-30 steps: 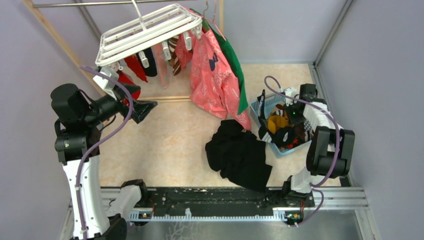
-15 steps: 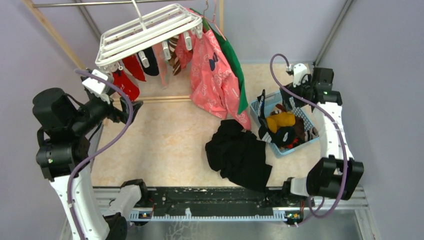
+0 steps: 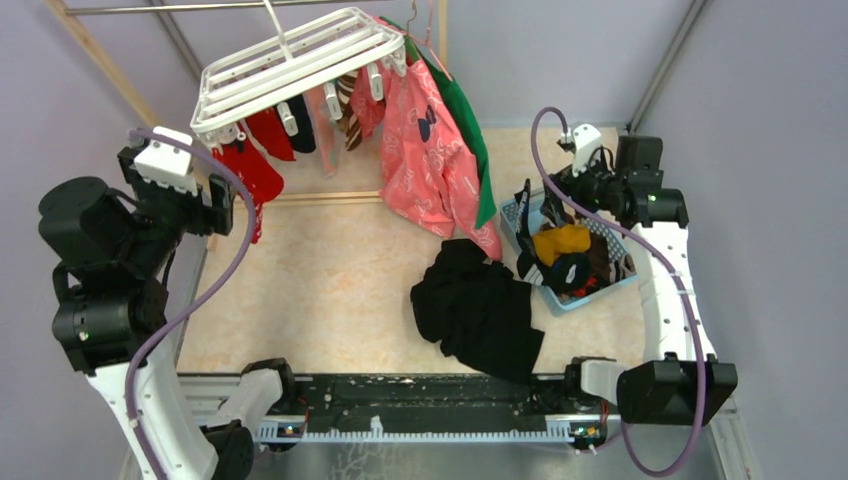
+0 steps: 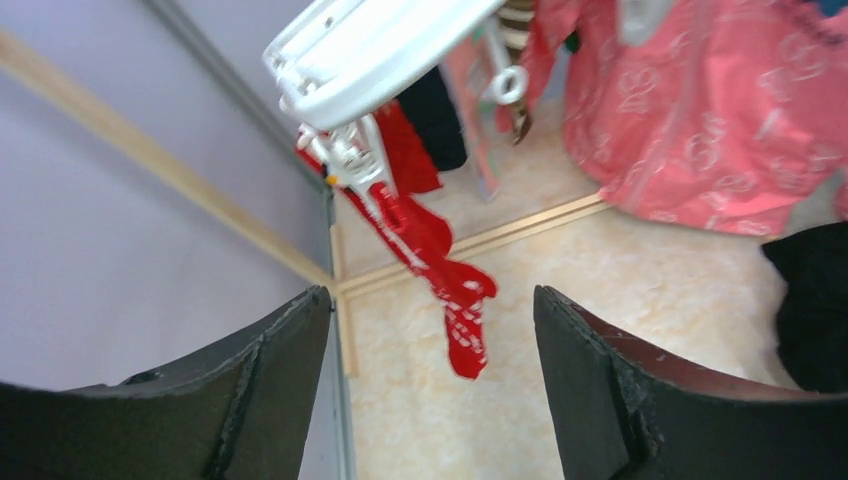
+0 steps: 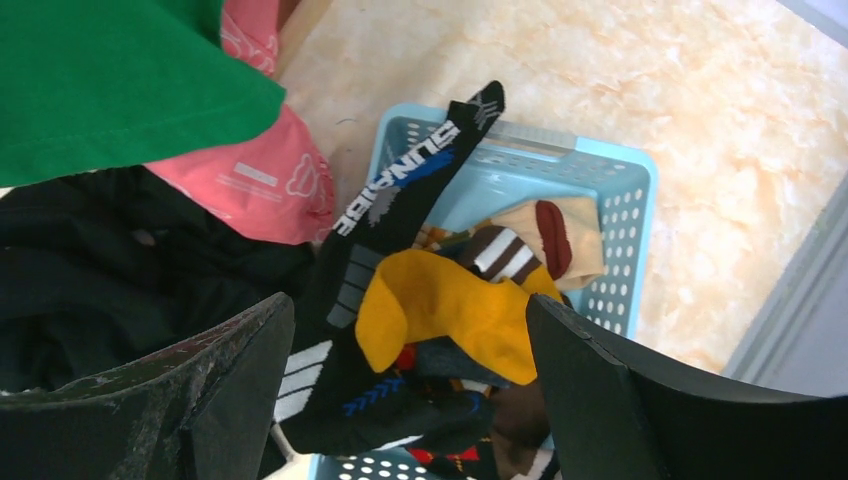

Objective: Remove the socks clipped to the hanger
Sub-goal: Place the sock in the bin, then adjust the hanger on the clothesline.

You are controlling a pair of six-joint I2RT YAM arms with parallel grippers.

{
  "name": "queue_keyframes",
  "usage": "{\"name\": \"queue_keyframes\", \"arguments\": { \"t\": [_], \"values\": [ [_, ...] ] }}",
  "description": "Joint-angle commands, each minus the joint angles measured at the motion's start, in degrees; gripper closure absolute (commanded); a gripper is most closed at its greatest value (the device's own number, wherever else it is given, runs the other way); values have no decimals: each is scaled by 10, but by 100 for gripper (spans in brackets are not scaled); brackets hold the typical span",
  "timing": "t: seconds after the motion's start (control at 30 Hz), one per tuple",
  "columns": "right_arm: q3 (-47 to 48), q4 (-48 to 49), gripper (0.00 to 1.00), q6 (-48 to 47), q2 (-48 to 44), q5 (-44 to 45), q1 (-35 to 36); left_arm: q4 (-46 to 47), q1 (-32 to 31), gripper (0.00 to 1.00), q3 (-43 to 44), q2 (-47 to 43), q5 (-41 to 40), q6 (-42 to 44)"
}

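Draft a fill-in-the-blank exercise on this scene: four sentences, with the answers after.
The sock hanging in front of the left end effector is ____ with white patterns.
It hangs from a clip of the hanger, which is coloured ____.
The mustard sock lies in a light ____ basket.
The right end effector facing that basket has its jaws ____.
Answers: red; white; blue; open.

There it is: the black sock [image 5: 400, 200] over the basket [image 5: 612, 190] rim carries white block capitals, something like "SUNRISE" — first letter unclear. The pink shirt [image 5: 270, 180] has small white print, too tiny to read.
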Motion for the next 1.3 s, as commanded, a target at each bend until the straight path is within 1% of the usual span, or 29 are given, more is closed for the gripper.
{"name": "queue_keyframes", "arguments": {
  "t": [0.0, 0.13, 0.3, 0.4, 0.47, 0.6, 0.67, 0.77, 0.87, 0.9, 0.97, 1.1, 1.2, 1.27],
  "values": [
    [21, -2, 14, 20, -20, -46, 11, 85, 3, 22, -53, 9, -91, -15],
    [27, -4, 14, 27, -20, -60, 15, 142, 3, 28, -105, 11, -67, -18],
    [30, -12, 14, 26, -26, -67, 18, 205, 3, 41, -161, 8, -48, -36],
    [36, -19, 15, 27, -27, -75, 22, 218, 2, 48, -175, 12, -8, -51],
    [43, -25, 15, 27, -27, -79, 21, 228, 2, 59, -185, 13, 33, -62],
    [67, -29, 17, 36, -29, -76, 66, 244, 2, 80, -202, 14, 98, -95],
    [82, -28, 18, 41, -32, -72, 88, 245, 3, 86, -205, 15, 131, -112],
    [110, -25, 18, 46, -33, -78, 114, 256, 2, 89, -217, 11, 197, -147],
    [137, -7, 18, 44, -32, -112, 126, 275, 0, 90, -232, 10, 284, -180],
    [136, 18, 18, 46, -34, -125, 129, 289, -1, 90, -242, 9, 322, -190],
    [130, 72, 18, 69, -43, -146, 140, 320, -3, 91, -262, 4, 362, -215],
    [148, 145, 18, 120, -31, -173, 189, 369, -3, 91, -287, 2, 423, -289],
    [174, 167, 18, 139, 2, -167, 241, 432, -5, 91, -309, 0, 458, -361],
    [192, 174, 18, 145, 30, -152, 292, 473, -8, 90, -323, -3, 474, -402]
  ]
}}
